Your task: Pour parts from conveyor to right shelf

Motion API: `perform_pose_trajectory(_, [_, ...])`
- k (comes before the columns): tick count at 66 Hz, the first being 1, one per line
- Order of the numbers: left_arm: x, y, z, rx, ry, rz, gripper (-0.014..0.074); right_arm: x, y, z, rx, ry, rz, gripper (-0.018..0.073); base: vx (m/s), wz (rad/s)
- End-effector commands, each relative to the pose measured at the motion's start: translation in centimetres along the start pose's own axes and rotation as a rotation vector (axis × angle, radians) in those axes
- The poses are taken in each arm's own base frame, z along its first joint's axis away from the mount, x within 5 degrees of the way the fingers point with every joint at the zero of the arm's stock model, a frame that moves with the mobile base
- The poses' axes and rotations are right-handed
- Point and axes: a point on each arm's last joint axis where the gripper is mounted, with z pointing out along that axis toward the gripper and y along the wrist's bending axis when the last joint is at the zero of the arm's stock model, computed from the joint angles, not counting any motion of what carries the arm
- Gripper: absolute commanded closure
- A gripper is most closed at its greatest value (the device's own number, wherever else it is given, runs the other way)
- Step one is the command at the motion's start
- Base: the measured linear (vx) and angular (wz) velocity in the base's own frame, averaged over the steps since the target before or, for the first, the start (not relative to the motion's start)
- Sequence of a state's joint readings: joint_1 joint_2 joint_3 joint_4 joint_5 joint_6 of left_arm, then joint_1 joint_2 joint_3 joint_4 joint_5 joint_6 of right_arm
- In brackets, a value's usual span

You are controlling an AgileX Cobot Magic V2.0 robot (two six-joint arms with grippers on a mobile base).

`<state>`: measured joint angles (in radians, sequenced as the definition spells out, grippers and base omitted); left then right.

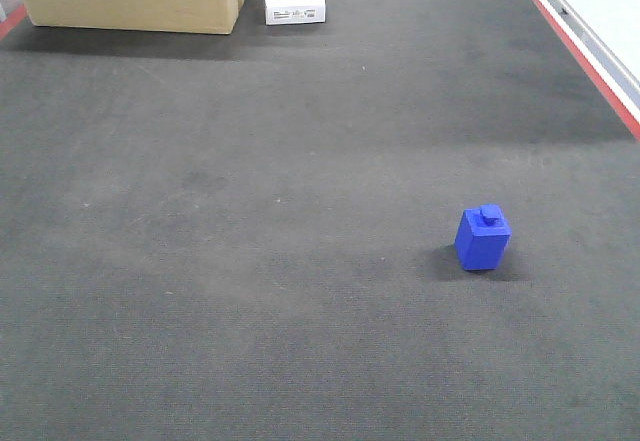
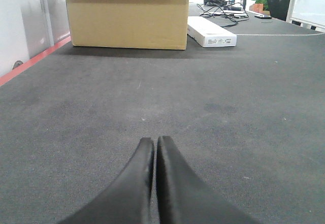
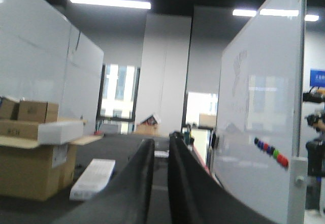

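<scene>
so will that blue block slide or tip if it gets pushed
Probably light and stiff: the block looks like a small moulded plastic brick. Its faces are flat and boxy and it sits stud up, so it should not roll. The belt looks rough and woven, so a high push may tip it rather than slide it.

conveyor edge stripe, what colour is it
Red: a thin edge stripe along the right side of the conveyor, clearest in the exterior front-facing view.
</scene>
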<state>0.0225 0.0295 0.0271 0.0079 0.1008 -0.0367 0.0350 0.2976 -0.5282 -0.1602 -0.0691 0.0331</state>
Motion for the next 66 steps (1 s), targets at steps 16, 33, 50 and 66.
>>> perform_pose_trajectory(16, [-1.3, 0.0, 0.0, 0.002, -0.082, -0.016, 0.0602, 5.4, 0.6, 9.1, -0.046, 0.318, -0.010, -0.0126, 0.00, 0.00])
perform_pose_trajectory(33, [-1.3, 0.0, 0.0, 0.002, -0.082, -0.016, 0.0602, 6.3, 1.6, 12.7, -0.096, 0.477, 0.022, -0.0147, 0.00, 0.00])
perform_pose_trajectory(50, [-1.3, 0.0, 0.0, 0.002, -0.082, -0.016, 0.0602, 5.3, 2.1, 17.0, -0.108, 0.916, 0.079, -0.0125, 0.00, 0.00])
perform_pose_trajectory(66, [-1.3, 0.0, 0.0, 0.002, -0.082, -0.016, 0.0602, 7.1, 2.6, 21.9, -0.118, 1.193, 0.069, -0.0104, 0.00, 0.00])
